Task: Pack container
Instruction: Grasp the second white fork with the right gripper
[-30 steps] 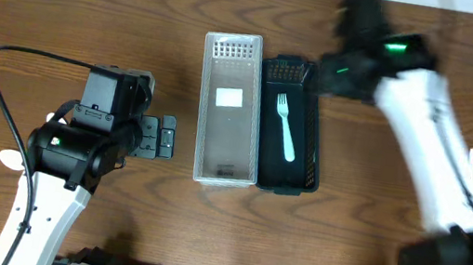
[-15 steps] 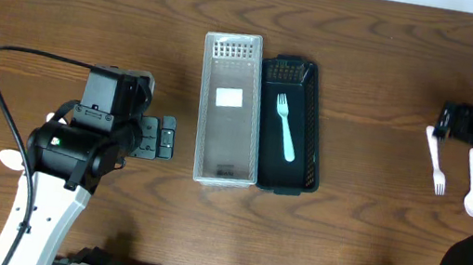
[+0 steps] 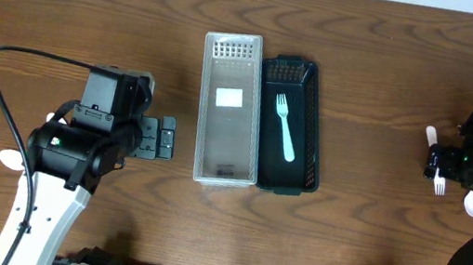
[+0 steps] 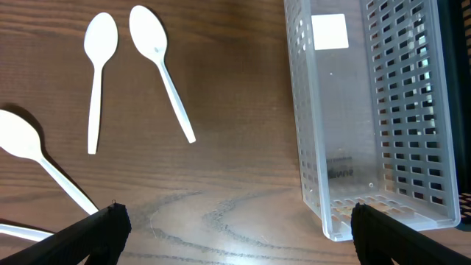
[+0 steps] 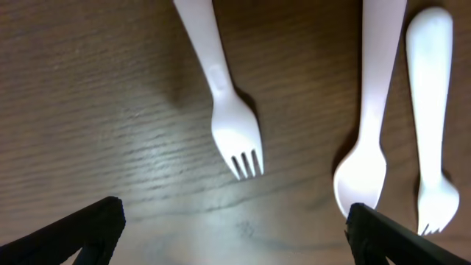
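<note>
The clear slotted container [image 3: 230, 110] lies in the middle of the wooden table [image 3: 124, 3], empty except for a white label on its floor. A black basket [image 3: 309, 134] sits against its right long side, touching it, with a pale blue plastic fork [image 3: 286, 126] lying inside along its length.

Just left of the clear container, the left gripper [image 3: 161, 137] points toward it with its jaws spread wide and nothing between them. In the left wrist view, white spoons [image 4: 99, 73] lie on the wood to the container's left.

Well to the right of the container, the right gripper [image 3: 435, 165] hangs with its jaws wide apart and empty. Below it lie a white fork [image 5: 221, 96], a white spoon [image 5: 368, 110] and a second white fork [image 5: 430, 110].
</note>
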Controlling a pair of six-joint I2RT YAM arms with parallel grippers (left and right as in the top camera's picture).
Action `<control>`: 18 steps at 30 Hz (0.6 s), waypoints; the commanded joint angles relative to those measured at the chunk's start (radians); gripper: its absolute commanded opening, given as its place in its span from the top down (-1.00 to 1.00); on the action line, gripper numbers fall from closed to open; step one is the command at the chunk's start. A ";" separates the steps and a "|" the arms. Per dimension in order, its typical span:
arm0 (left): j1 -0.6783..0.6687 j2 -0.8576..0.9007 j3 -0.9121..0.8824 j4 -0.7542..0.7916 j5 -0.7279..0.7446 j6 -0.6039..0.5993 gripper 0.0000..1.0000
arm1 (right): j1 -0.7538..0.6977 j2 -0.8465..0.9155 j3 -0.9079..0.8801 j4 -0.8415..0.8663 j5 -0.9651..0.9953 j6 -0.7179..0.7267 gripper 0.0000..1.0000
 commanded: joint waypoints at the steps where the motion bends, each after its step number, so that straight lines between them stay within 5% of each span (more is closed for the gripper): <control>1: 0.004 0.004 0.009 -0.003 -0.015 0.002 -0.96 | -0.010 0.021 -0.008 0.031 -0.002 -0.043 -0.97; 18: 0.004 0.004 0.009 -0.010 -0.015 0.002 -0.96 | -0.008 0.184 -0.008 0.098 -0.054 -0.065 -0.93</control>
